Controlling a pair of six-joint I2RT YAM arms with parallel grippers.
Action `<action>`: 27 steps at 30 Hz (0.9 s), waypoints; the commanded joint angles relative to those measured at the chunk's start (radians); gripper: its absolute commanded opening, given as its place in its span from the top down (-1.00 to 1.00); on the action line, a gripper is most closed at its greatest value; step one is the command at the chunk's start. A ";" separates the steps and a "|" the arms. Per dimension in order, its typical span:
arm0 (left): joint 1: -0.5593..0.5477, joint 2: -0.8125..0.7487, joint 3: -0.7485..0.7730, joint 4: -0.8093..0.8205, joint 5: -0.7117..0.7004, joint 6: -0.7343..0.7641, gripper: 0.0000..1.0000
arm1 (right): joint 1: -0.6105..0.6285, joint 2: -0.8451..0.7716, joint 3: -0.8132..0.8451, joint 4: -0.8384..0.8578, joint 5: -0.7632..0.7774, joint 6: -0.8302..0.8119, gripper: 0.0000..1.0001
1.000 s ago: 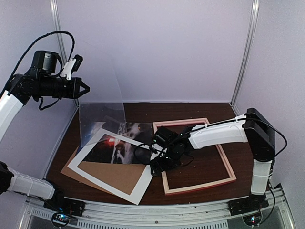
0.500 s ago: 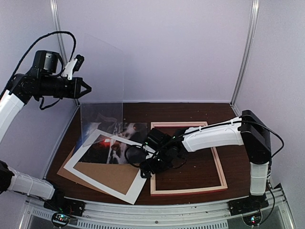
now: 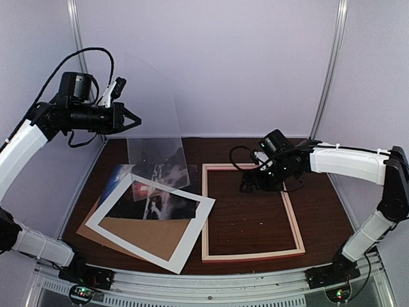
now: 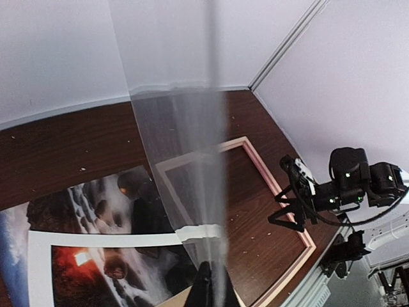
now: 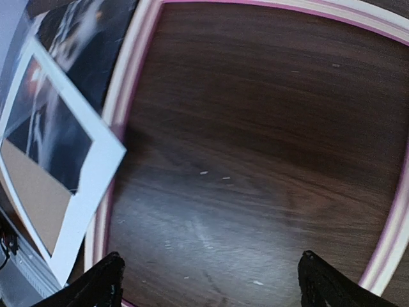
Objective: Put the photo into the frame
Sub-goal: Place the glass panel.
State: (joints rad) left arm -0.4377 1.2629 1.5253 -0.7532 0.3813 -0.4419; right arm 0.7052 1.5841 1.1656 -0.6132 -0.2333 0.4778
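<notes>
The photo (image 3: 160,203) lies flat at the left, dark with a red glow, partly under a white mat (image 3: 192,231). It also shows in the left wrist view (image 4: 83,208) and the right wrist view (image 5: 73,29). The frame (image 3: 205,211), pink-rimmed, lies flat at centre right with bare table inside it. My left gripper (image 3: 131,120) is raised at the upper left, shut on a clear sheet (image 3: 153,109) that stands upright above the photo. My right gripper (image 3: 250,185) hovers open over the frame's far part, nothing between its fingers (image 5: 107,276).
Brown cardboard (image 3: 86,229) lies under the mat and shows through its window. The mat's right corner reaches the frame's left rim (image 5: 128,83). Booth walls close the table at the back and sides. The right arm (image 3: 345,160) stretches in from the right.
The right gripper let go near the frame's left edge, rose and drew back to the right, opening wider. The frame had slid left and squared up. The left arm moved right with the clear sheet.
</notes>
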 commanded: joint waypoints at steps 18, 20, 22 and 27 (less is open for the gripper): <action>-0.385 0.326 -0.043 0.549 0.092 -0.343 1.00 | -0.598 -0.107 -0.197 -0.058 0.098 -0.162 -0.92; -0.417 0.387 0.018 0.574 0.114 -0.361 1.00 | -0.648 -0.118 -0.214 -0.042 0.068 -0.168 -0.92; -0.444 0.441 0.079 0.609 0.142 -0.380 1.00 | -0.689 -0.126 -0.224 -0.033 0.031 -0.162 -0.92; -0.485 0.534 0.132 0.818 0.216 -0.491 1.00 | -0.733 -0.134 -0.219 -0.025 0.002 -0.150 -0.92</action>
State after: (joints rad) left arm -0.9020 1.7729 1.5951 -0.2062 0.5114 -0.8318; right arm -0.0078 1.4765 0.9421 -0.6685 -0.1928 0.3355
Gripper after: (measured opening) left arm 0.012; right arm 0.959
